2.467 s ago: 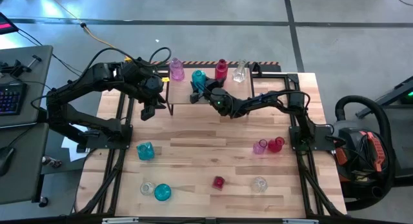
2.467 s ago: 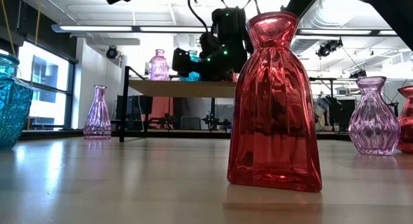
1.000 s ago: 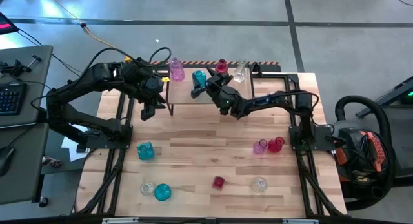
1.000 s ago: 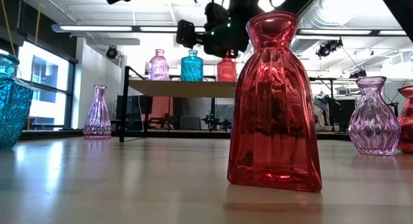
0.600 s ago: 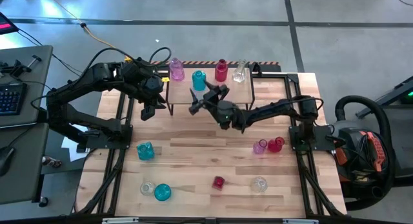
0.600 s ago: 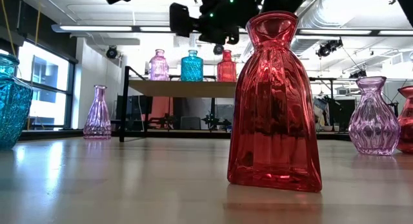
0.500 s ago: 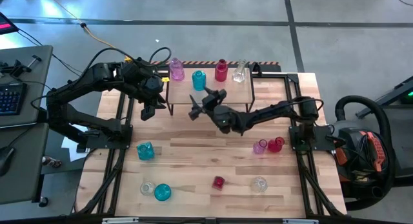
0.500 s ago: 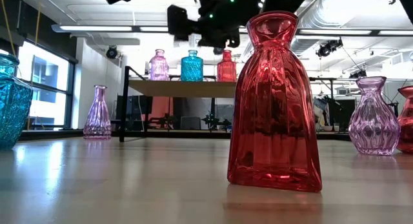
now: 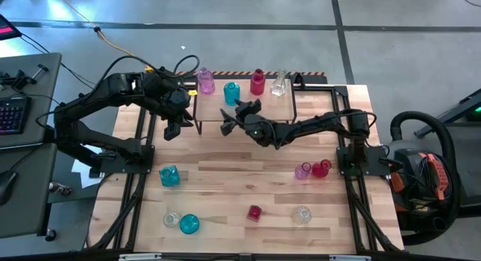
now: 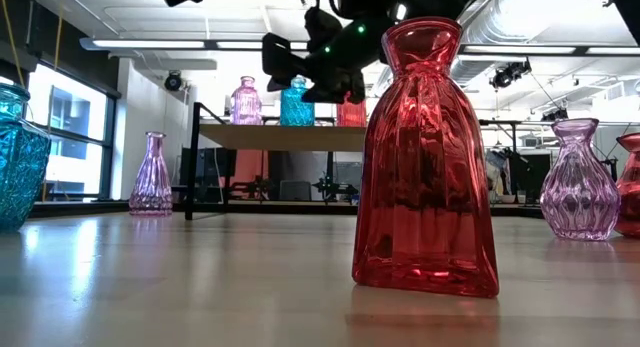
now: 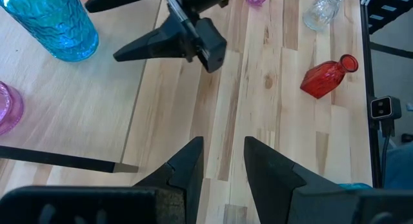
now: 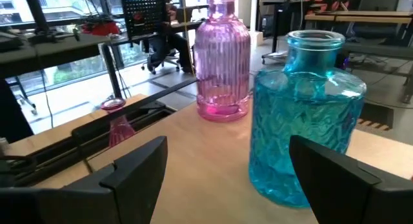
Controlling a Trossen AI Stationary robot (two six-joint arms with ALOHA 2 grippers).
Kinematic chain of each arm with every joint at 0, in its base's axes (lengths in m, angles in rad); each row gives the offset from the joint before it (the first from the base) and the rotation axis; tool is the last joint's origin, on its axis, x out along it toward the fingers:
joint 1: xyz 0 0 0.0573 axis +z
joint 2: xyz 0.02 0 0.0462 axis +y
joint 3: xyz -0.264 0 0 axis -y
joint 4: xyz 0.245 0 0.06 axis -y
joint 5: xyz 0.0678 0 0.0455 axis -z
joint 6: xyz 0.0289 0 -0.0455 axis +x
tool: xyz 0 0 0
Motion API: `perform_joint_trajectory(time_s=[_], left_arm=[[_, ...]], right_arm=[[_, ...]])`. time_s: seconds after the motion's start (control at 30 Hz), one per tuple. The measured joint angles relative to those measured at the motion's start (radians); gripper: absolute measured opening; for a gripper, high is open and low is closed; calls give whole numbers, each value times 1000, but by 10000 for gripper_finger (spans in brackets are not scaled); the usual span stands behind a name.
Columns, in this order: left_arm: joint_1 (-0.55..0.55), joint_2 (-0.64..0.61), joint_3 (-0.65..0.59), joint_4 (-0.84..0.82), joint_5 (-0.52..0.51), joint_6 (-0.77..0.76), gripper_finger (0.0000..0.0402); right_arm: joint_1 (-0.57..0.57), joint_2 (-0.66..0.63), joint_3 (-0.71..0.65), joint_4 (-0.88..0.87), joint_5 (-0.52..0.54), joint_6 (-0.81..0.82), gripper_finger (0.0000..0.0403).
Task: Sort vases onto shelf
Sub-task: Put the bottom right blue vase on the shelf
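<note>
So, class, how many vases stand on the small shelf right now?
4, in a row along the shelf: a pink vase at its left end, then a teal vase, a red vase and a clear vase. None looks hidden.

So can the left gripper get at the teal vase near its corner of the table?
Probably yes. The left gripper hangs empty beside the shelf, and bare tabletop lies between it and the teal vase. The right gripper is off by the shelf, clear of that path.
</note>
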Motion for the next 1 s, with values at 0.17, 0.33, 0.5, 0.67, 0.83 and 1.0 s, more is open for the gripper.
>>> perform_joint_trajectory(time_s=[0.17, 0.33, 0.5, 0.67, 0.83, 1.0], left_arm=[[0, 0, 0, 0, 0, 0, 104], [0, 0, 0, 0, 0, 0, 104], [0, 0, 0, 0, 0, 0, 104], [0, 0, 0, 0, 0, 0, 104], [0, 0, 0, 0, 0, 0, 104], [0, 0, 0, 0, 0, 0, 104]], right_arm=[[-26, 0, 0, -6, -53, 2, 312], [-52, 0, 0, -6, -94, 0, 312], [-78, 1, 0, -6, -125, 0, 312], [-98, 1, 0, -5, -159, 0, 312], [-116, 1, 0, -5, -176, -1, 312], [-131, 1, 0, -5, -200, -18, 312]])
